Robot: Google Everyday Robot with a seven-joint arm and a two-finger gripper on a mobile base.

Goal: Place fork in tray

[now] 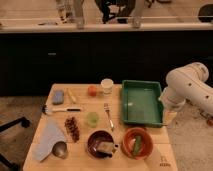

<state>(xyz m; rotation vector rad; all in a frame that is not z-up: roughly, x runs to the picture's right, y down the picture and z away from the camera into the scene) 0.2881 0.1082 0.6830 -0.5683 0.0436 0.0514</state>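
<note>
The silver fork (108, 116) lies flat on the wooden table (115, 162), lengthwise, between the small green cup (92, 118) and the tray. The green tray (145, 106) with raised sides sits at the table's right side with nothing in it. My white arm (187, 90) bends down from the right, and my gripper (168, 119) hangs open just past the tray's right front corner, well away from the fork. It holds nothing.
An orange bowl (137, 143) and a dark bowl (101, 144) stand at the front. A white cup (106, 86), an orange fruit (92, 90), a blue sponge (58, 96), a black-handled utensil (62, 109), grapes (73, 128) and a cloth (47, 137) fill the left half.
</note>
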